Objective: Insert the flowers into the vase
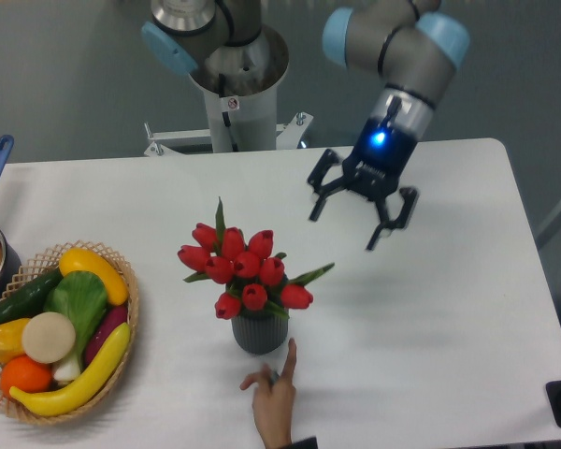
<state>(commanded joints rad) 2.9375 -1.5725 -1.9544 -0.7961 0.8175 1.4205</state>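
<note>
We see the flowers [243,269] as a tight bunch of red tulip buds with a few green leaves poking out to the sides, spreading wider than the vase [259,333] that holds them. The vase is small, dark grey and ribbed, standing upright on the white desk [449,318], below and to the left of the claw [360,215]. Our claw hangs above the desk with both fingers spread wide and nothing between them, well apart from the bunch. Far to its left a wicker basket [126,281] holds toy fruit and vegetables [56,327]. A person's hand [275,393] rests on the desk just below the vase, one finger pointing up at it.
</note>
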